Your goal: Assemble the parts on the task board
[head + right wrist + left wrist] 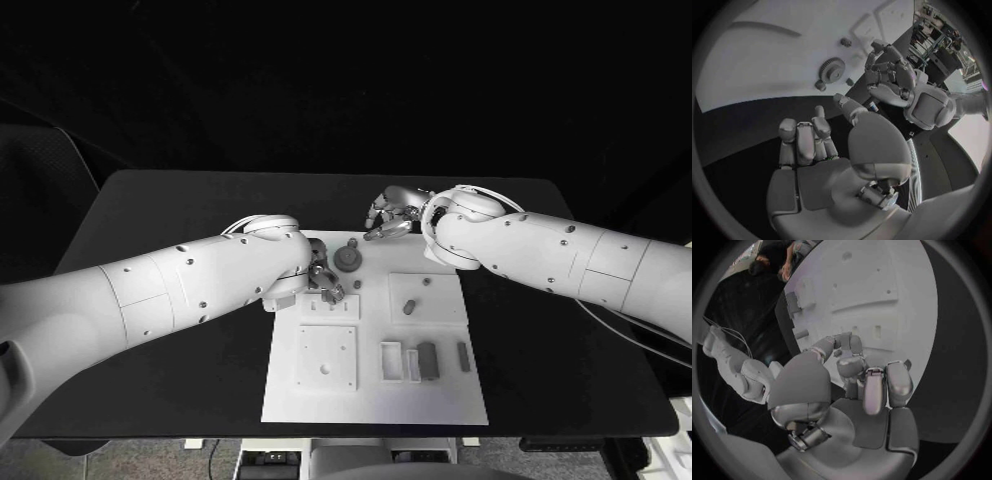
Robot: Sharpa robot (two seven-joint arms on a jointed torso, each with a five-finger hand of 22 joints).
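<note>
Small grey toothed gear [348, 257] stands near far edge of white plastic task board [375, 400]. Left robot hand [320, 285] nearer, just beside it, fingers curled, grip unclear. Right robot hand [392, 216] past far edge, fingers apart, empty.

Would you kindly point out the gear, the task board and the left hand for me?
gear [832, 68]: right wrist view, on its toothed face.
task board [433, 400]: head view, bare near corner.
left hand [856, 390]: left wrist view, on its curled fingers.
</note>
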